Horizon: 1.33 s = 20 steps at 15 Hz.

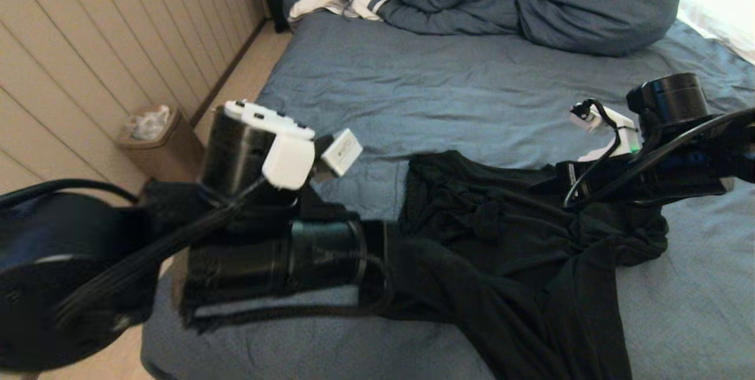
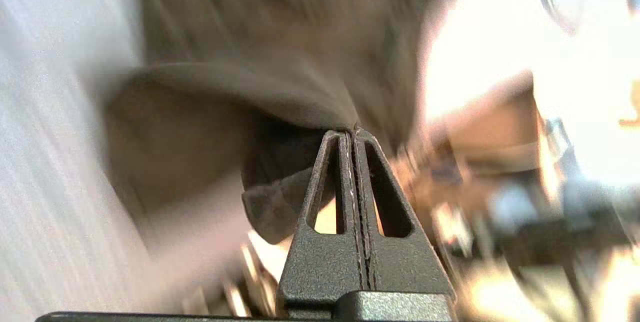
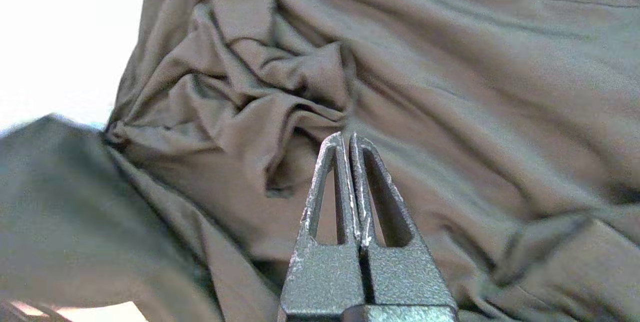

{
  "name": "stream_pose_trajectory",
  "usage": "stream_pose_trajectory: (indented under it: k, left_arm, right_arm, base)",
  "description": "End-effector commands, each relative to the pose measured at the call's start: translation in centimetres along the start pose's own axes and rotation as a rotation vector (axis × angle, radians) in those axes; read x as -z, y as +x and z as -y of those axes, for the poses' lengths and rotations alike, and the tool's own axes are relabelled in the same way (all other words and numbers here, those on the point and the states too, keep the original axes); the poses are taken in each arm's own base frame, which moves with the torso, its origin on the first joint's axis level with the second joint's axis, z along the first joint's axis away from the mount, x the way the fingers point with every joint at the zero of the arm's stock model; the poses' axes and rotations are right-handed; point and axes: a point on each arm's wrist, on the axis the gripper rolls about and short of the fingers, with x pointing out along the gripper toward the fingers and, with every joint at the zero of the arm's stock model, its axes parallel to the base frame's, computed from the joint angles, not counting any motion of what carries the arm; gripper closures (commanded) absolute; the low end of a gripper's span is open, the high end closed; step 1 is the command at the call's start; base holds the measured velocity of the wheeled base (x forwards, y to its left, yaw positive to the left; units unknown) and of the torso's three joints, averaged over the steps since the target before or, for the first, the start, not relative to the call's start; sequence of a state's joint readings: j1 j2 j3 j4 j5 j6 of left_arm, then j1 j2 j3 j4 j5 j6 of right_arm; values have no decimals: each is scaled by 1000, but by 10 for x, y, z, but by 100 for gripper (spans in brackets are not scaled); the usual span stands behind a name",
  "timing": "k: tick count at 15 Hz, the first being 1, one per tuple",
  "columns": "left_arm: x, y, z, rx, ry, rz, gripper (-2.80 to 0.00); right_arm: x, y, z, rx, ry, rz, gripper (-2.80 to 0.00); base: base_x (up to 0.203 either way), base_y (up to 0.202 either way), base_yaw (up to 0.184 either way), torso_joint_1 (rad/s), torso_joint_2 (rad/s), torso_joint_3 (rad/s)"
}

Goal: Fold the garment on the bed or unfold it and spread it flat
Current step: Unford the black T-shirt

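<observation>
1. Garment (image 1: 519, 250) first: I see the black T-shirt lying bunched and heavily creased on the near half of the bed (image 1: 472, 91), plain black side showing, no print visible from the head camera.
2. One length of the cloth trails toward the bed's near edge on the right of centre; another stretch is drawn out to the left, toward my left arm.
3. My left end effector (image 2: 351, 134) has its fingers pressed together on a fold of the dark cloth; in the left wrist view the fabric hangs from the fingertips, lifted off the sheet, and the rest of that view is blurred.
4. In the head view the left arm crosses the lower left corner, over the bed's near left edge, and its end effector itself is hidden behind the wrist and cloth.
5. My right end effector (image 3: 348, 137) is also closed, fingertips meeting on the shirt's wrinkled fabric; I see the cloth pinched at the tips.
6. The right arm reaches in from the right edge of the head view, over the shirt's far right part.
7. Beyond the shirt, the slate-blue sheet is wrinkled.
8. A blue duvet (image 1: 519, 2) is heaped at the far end, with a white stripe-cuffed cloth (image 1: 342, 2) beside it on the left and a white pillow (image 1: 719, 17) at the far right.
9. A small bin (image 1: 159, 144) stands on the floor beside the bed, by the panelled wall (image 1: 106, 43).
</observation>
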<state>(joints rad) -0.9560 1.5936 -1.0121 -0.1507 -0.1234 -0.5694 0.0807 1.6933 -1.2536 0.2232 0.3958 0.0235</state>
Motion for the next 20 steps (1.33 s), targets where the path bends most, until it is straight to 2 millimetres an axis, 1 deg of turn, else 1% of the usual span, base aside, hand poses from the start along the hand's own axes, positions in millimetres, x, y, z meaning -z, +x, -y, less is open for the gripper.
stream_pose_trajectory:
  k: [1,3,4,5,6,7,9,13,14,17,19,20]
  left_arm:
    - [27,-44,17,77,-20,-47,0]
    - [60,-46,15,65,-58,-161,0]
    - [71,-45,11,44,-65,-197,0]
    - [79,-42,9,28,-71,-229,0]
    - [81,-41,9,26,-73,-235,0]
    - [88,-35,11,26,-64,-273,0]
    - [114,-19,21,25,-26,-392,0]
    - [153,5,34,24,43,-542,0]
    - [154,10,37,32,46,-532,0]
    - [151,12,38,43,39,-493,0]
    - [140,15,32,1,24,-422,0]
    - [130,15,27,-9,11,-379,0]
  right_arm:
    - [-2,-6,0,0,1,15,0]
    - [-2,-7,0,-5,1,17,0]
    - [-2,-8,0,-5,-1,19,0]
    - [-2,-8,0,-5,-1,19,0]
    - [-2,-7,0,-5,-1,19,0]
    - [-3,-7,0,-6,-2,20,0]
    - [-3,-5,1,-5,1,17,0]
    - [-3,0,4,-4,4,6,0]
    - [-2,1,4,-3,5,4,0]
    - [-2,3,4,-4,6,0,0]
    - [-2,3,3,-7,5,-1,0]
    - [-2,2,3,-7,4,0,0]
  base:
    - [0,0,0,0,0,0]
    - [0,0,0,0,0,0]
    - [0,0,0,0,0,0]
    - [0,0,0,0,0,0]
    - [0,0,0,0,0,0]
    - [0,0,0,0,0,0]
    - [0,0,0,0,0,0]
    - [0,0,0,0,0,0]
    - [0,0,0,0,0,0]
    - [0,0,0,0,0,0]
    - [0,0,0,0,0,0]
    - [0,0,0,0,0,0]
